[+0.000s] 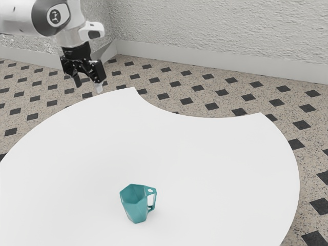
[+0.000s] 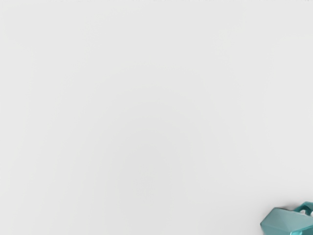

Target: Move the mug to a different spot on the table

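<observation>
A teal faceted mug stands upright on the white table, near the front edge, its handle toward the exterior view's right. My black gripper hangs high above the table's far left part, well away from the mug. Its fingers point down with a small gap between them and nothing in it, so it is open. In the wrist view a corner of the mug shows on the bare white tabletop.
The round white table has a curved notch cut into its far edge. Beyond it lie a patterned tile floor and a rough white wall.
</observation>
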